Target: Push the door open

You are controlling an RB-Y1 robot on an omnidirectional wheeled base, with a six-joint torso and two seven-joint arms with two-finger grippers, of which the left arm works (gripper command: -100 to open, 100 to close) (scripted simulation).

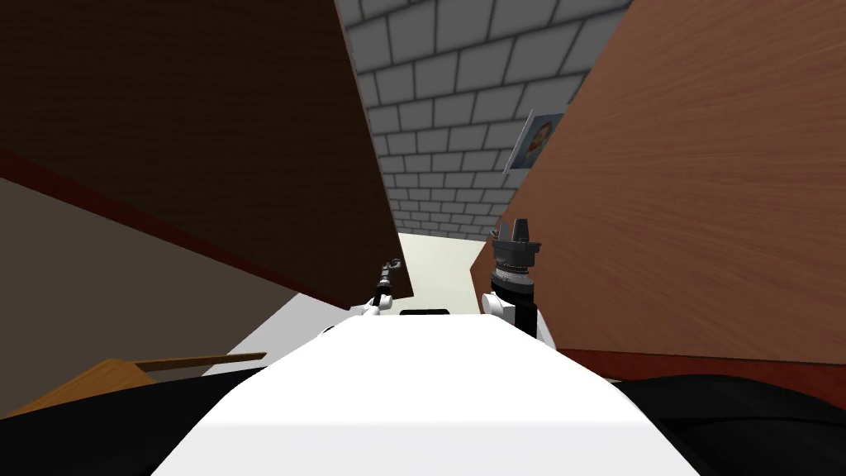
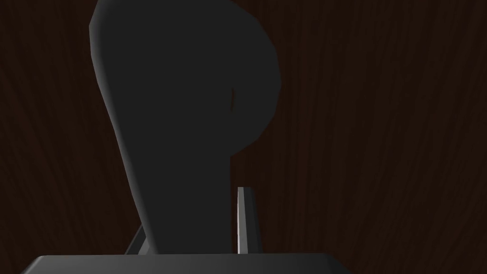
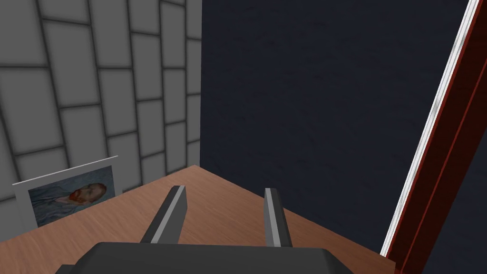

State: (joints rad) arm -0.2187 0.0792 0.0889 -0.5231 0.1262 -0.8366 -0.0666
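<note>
Door (image 1: pixel 206 124) ajar, ahead-left of me, dark wood, free edge near centre. My left tool (image 1: pixel 392 266) at that edge, fingers (image 2: pixel 245 219) spread either side of dark grey handle (image 2: pixel 180 95); thin gap beside one finger, so probably not clamped. My right tool (image 1: pixel 516 225) open, empty, raised beside lighter wood panel (image 1: pixel 702 207). Between door and panel: pale floor (image 1: pixel 434 264), grey brick wall (image 1: pixel 463 107) with portrait (image 1: pixel 533 140).

You have a pale floor (image 1: pixel 435 266) running away from you as a narrow strip, with the dark brown door (image 1: pixel 248 149) on its left and a lighter wooden panel (image 1: pixel 702 190) on its right. At the far end it meets a grey brick wall (image 1: pixel 463 99).
</note>
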